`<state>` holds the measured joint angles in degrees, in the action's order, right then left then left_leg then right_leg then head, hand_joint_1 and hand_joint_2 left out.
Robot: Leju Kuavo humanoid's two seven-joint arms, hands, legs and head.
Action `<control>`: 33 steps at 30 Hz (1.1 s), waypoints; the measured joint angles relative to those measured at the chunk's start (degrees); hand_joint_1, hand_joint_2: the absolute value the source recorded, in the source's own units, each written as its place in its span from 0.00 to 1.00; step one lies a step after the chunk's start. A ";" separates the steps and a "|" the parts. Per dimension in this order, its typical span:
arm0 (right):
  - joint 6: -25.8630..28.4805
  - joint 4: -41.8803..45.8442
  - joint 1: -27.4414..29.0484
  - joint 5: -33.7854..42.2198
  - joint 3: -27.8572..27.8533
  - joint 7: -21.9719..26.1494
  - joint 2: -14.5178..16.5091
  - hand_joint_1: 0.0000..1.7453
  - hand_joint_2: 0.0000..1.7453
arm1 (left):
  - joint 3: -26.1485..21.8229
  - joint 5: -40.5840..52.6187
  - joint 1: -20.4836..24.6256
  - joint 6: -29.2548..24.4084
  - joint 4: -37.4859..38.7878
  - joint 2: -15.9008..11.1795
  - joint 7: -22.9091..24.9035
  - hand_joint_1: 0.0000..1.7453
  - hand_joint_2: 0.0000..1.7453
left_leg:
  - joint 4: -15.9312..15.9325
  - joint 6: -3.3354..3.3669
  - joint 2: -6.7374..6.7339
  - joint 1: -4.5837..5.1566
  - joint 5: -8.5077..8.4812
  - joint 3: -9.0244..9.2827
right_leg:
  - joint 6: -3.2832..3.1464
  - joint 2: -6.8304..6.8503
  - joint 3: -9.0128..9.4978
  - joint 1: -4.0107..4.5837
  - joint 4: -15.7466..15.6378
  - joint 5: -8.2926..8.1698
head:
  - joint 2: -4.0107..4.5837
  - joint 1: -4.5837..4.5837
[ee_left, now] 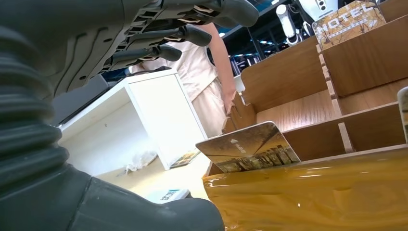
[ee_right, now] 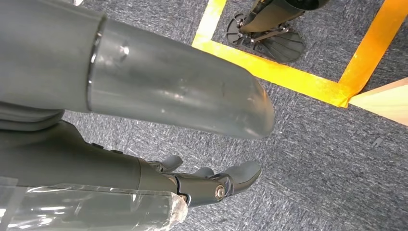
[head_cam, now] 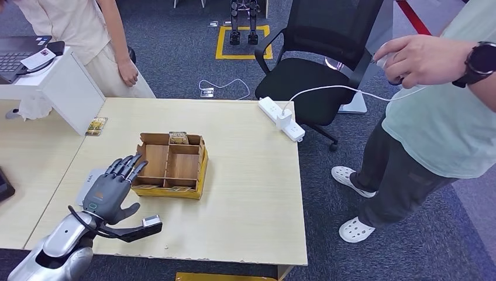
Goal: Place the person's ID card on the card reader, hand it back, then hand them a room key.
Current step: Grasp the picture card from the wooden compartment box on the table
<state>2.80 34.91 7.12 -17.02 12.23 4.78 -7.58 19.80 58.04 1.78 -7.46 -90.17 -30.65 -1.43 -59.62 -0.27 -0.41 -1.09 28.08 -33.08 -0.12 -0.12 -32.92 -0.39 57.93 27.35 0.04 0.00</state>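
Two people stand by the pale wooden table [head_cam: 245, 193]: one in a cream top at its far left corner, one in a mint shirt [head_cam: 444, 111] to the right, holding a small object with a white cable that runs to the power strip [head_cam: 282, 119] on the table's far edge. The left hand [head_cam: 111, 188] hovers low over the table with fingers spread and nothing in them, fingertips just beside the near-left wall of the wooden divided box [head_cam: 172, 165]. From the left wrist view, a room key card [ee_left: 248, 147] leans up out of the box's near compartment — its print shows a row of trees; the lettering is too small to read. Another card [head_cam: 179, 137] stands in the far compartment, marked "HOTEL". A third card [head_cam: 96, 126] lies flat beside the white stand [head_cam: 64, 88]. The right hand [ee_right: 211, 180] hangs over grey carpet, fingers open, holding nothing.
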 joint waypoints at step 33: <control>-0.04 -0.09 -0.03 -0.81 -1.21 0.73 0.06 0.00 0.00 | 0.75 0.99 0.56 2.22 2.38 -0.06 0.99 1.00 1.00 | 0.00 0.00 0.00 0.00 0.00 -0.01 | 0.00 0.00 0.00 0.00 0.00 0.00 | 0.00 -0.01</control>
<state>2.76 34.82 7.09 -17.84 11.02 5.51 -7.52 20.55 59.03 2.34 -5.24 -87.79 -30.71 -0.43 -59.62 -0.27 -0.41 -1.09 28.08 -33.09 -0.12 -0.11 -32.92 -0.39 57.93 27.35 0.04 -0.01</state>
